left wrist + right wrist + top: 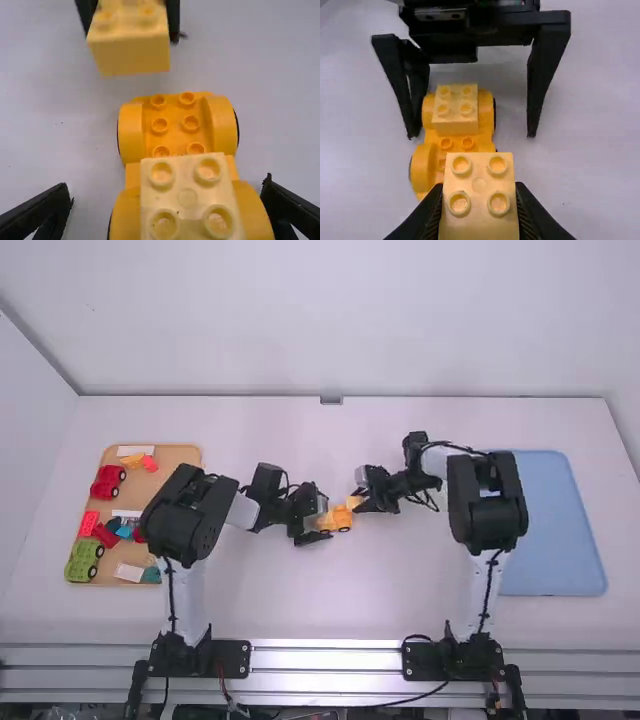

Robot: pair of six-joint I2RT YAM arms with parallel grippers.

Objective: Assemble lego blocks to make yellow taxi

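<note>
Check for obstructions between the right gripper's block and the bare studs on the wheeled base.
Nothing visible in the way. Right gripper holds its yellow block just off the bare-stud end of the wheeled base. The mounted block and open left gripper are at the far end.

Wooden tray [186, 453] partly hidden by left arm [185, 510], blue tray [560, 530] partly covered by right arm [487, 505], wheeled base [131, 132] cut off by left wrist view's bottom edge, held block [131, 52] blurred there
</note>
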